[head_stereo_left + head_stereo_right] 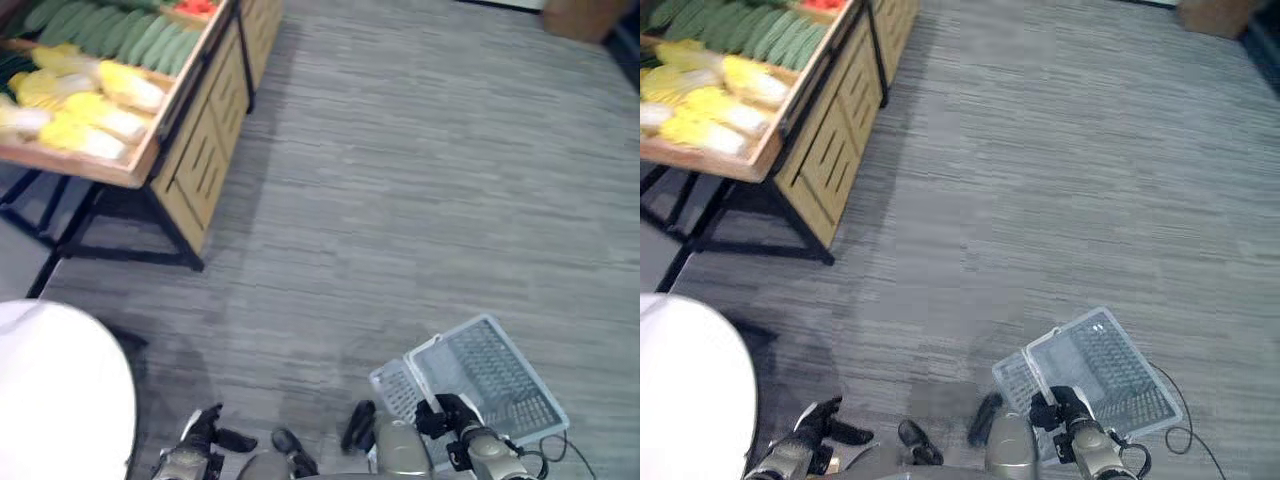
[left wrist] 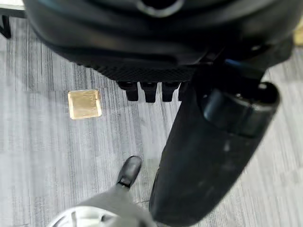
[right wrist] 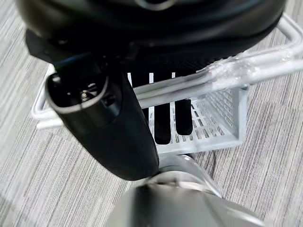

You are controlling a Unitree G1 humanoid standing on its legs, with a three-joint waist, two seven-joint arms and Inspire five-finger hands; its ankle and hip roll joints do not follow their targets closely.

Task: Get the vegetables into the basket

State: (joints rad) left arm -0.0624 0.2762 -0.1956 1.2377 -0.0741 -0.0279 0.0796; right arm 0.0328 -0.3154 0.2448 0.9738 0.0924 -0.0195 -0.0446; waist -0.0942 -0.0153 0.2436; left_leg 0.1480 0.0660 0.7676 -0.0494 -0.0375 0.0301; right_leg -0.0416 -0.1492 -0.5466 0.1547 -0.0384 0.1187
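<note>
At the upper left of the left eye view stands a wooden produce stand (image 1: pixel 200 140) on a dark frame. Its slanted tray holds pale yellow-white cabbages (image 1: pixel 85 110) toward the frame's left edge and a row of green cucumbers (image 1: pixel 120 30) above them; a patch of red vegetables (image 1: pixel 195 6) sits at the top edge. A white round surface (image 1: pixel 55 395) occupies the lower left corner. The grey plank floor (image 1: pixel 420 170) covers the rest of the frame. At the lower right, a pale wire-mesh basket (image 1: pixel 490 370) hangs from its handle in the right hand (image 1: pixel 450 415). The left hand (image 1: pixel 205 430) appears at the bottom edge, left of centre, holding nothing.

In the right eye view, the same layout applies: stand at the upper left, basket at the lower right, well apart from the vegetables. The basket interior appears empty.

In the left wrist view, the left hand's fingers (image 2: pixel 149 91) are straight and open, side by side and foreshortened, with the thumb (image 2: pixel 208 151) extended beside them, above bare floor. A small tan square (image 2: pixel 84 104) lies on the floor at centre left.

In the right wrist view, the right hand's fingers (image 3: pixel 163 120) wrap round the basket's pale handle (image 3: pixel 227 75), thumb (image 3: pixel 109 132) alongside, with the mesh wall past them.
</note>
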